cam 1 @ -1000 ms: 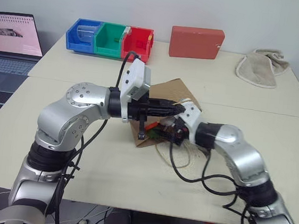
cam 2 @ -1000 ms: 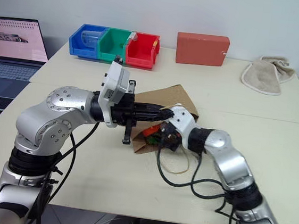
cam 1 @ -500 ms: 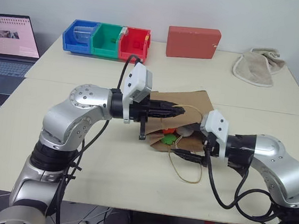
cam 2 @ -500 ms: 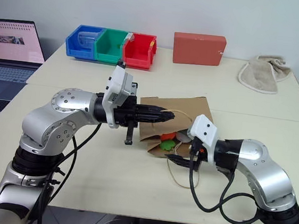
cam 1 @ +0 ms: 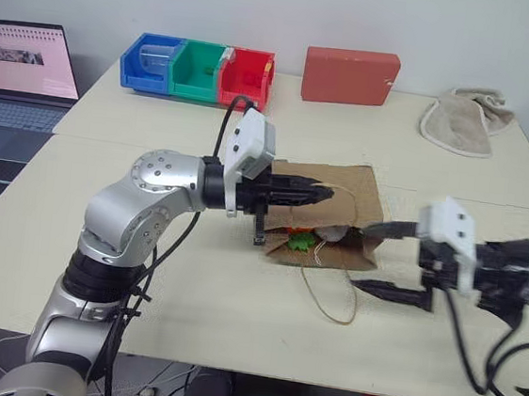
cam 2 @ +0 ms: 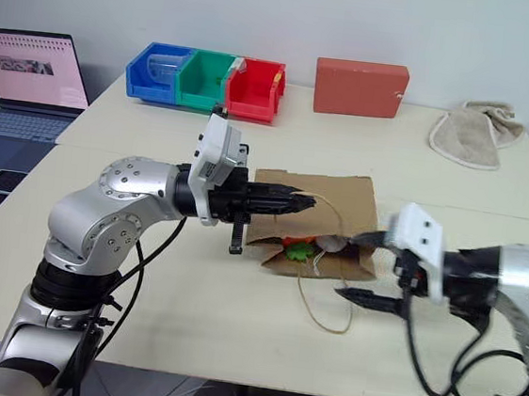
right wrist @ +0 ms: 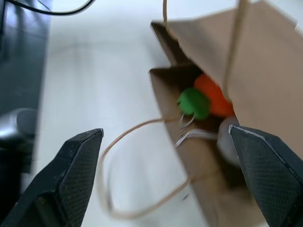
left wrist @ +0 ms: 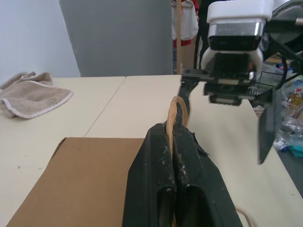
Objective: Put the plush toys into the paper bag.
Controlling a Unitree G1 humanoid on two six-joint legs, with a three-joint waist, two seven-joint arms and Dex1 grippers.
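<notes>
Right wrist view: carrot [right wrist: 215,96] inside paper bag [right wrist: 265,66]

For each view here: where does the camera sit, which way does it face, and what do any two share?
Head pair: high, looking forward and down at the table; both arms show, left gripper holding up the bag by a handle, right gripper open.
Left wrist: looks along shut fingers pinching the handle, facing the right gripper.
Right wrist: looks between open fingers into the bag mouth; carrot inside.
Shared: the bag and handles.
</notes>
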